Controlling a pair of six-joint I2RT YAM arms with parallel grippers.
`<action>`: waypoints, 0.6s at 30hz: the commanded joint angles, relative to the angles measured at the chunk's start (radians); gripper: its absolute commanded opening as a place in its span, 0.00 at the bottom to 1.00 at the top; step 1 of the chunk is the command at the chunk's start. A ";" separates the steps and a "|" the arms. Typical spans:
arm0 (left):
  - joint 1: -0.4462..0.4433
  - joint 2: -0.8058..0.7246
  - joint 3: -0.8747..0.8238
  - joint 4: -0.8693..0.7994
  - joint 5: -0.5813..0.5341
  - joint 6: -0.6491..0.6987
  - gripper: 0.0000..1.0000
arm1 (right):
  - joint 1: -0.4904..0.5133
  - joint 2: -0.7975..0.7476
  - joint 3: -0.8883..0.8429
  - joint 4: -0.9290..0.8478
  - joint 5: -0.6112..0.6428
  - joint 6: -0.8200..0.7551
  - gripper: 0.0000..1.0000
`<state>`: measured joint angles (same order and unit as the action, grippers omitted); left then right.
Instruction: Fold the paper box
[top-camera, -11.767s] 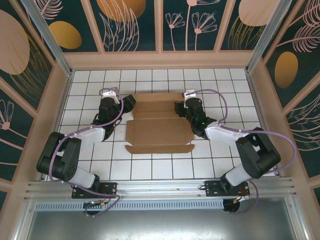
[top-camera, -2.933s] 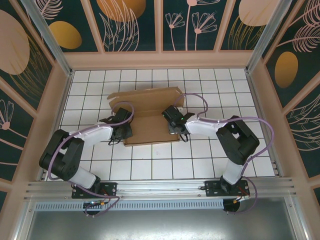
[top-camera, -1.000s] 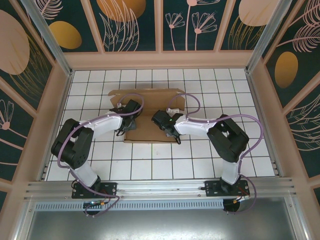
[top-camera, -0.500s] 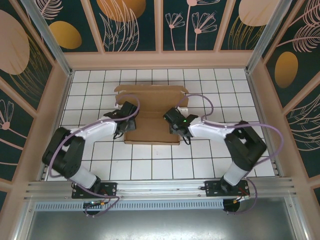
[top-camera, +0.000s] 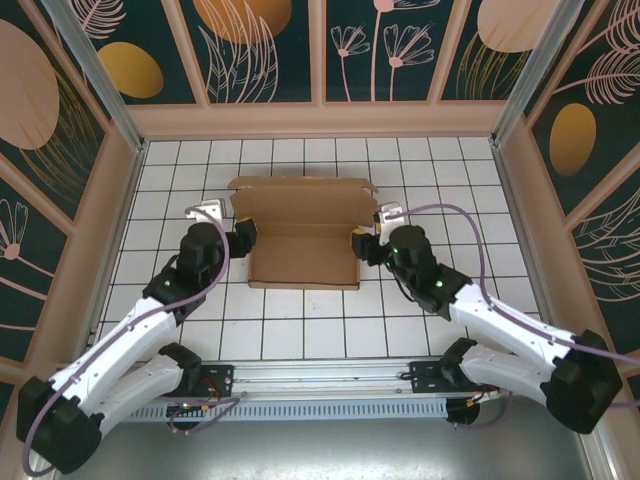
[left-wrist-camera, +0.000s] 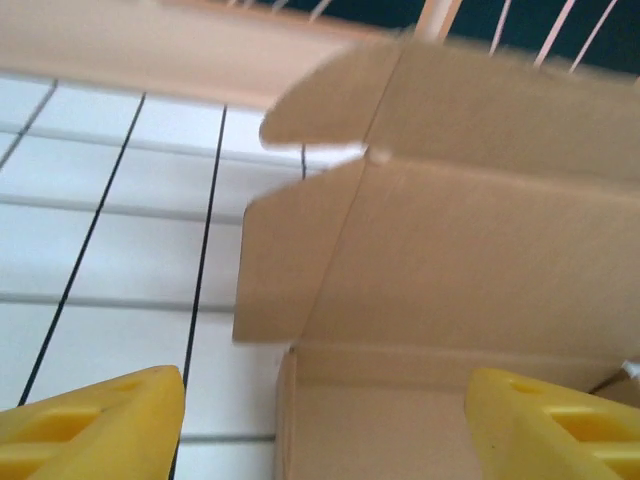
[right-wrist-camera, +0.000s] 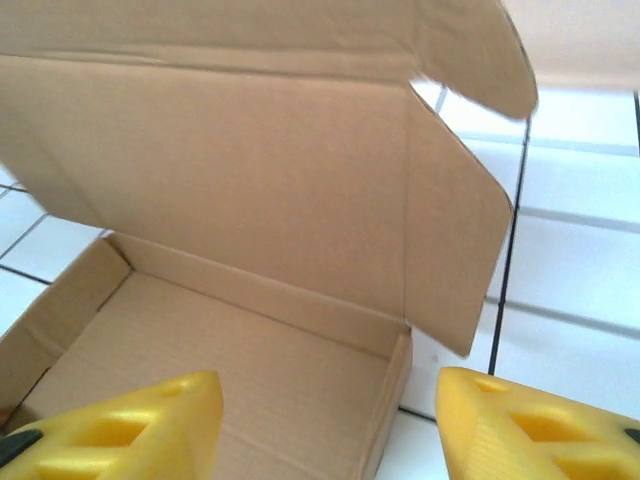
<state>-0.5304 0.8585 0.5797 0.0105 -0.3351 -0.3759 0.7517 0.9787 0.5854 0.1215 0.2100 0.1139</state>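
The paper box (top-camera: 303, 240) is found mid-table, tray formed, lid raised at the far side, its side flaps loose. The left gripper (top-camera: 241, 236) and right gripper (top-camera: 361, 243) are placed at its ends, jaws parted, nothing held. If the lid is closed unguided, flaps may be crushed outside the walls. White tiled table (top-camera: 420, 170); floral-panelled enclosure (top-camera: 270, 50).
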 joint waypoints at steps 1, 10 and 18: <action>0.003 -0.005 -0.087 0.370 -0.103 0.144 0.59 | -0.047 0.001 0.044 0.112 -0.060 -0.229 0.61; 0.292 0.090 -0.079 0.476 0.470 0.398 0.65 | -0.544 0.028 -0.091 0.418 -0.828 -0.462 0.65; 0.457 0.273 -0.159 0.909 0.774 0.353 0.74 | -0.635 0.308 -0.015 0.571 -1.141 -0.498 0.64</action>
<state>-0.1257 1.1061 0.4267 0.6998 0.2798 -0.0154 0.1219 1.2388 0.5224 0.5758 -0.7147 -0.3420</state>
